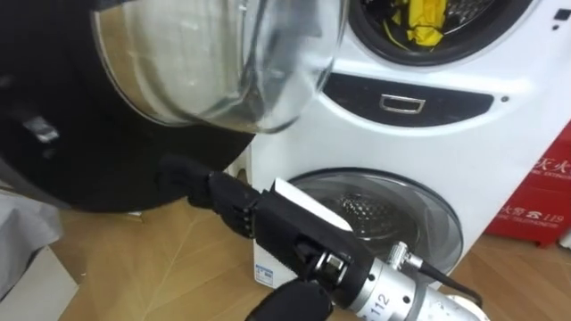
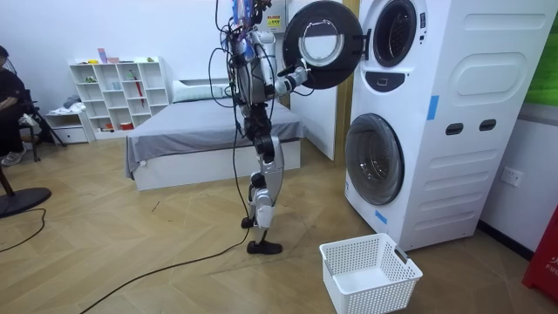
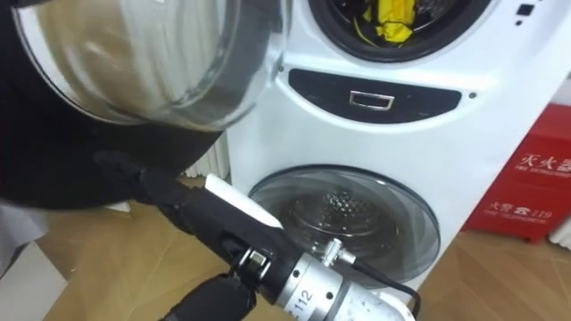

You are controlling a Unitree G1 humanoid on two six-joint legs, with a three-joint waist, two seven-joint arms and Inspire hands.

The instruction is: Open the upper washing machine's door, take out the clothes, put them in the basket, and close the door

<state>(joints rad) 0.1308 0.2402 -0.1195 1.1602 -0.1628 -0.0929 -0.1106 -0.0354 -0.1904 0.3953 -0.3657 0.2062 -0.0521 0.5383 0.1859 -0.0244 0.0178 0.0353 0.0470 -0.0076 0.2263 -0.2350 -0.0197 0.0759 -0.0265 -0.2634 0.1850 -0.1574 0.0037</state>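
Note:
A yellow cloth (image 1: pixel 424 22) lies inside the drum of the upper washing machine (image 2: pixel 394 35). Its round door (image 1: pixel 205 62), with a glass bowl and a black rim, is swung wide open to my left. My right hand (image 1: pixel 227 198) reaches in from the lower right with straight fingers, and its fingertips (image 3: pixel 120 166) rest against the lower black rim of the door. Nothing is held in it. In the room view I stand upright beside the open door (image 2: pixel 323 44), arm stretched to it.
Below sits a second machine with a shut round door (image 1: pixel 384 214). A white laundry basket (image 2: pixel 368 272) stands on the wooden floor before the machines. A red box (image 1: pixel 540 192) is at the right. A bed (image 2: pixel 209 131) and a shelf (image 2: pixel 118 92) are behind me.

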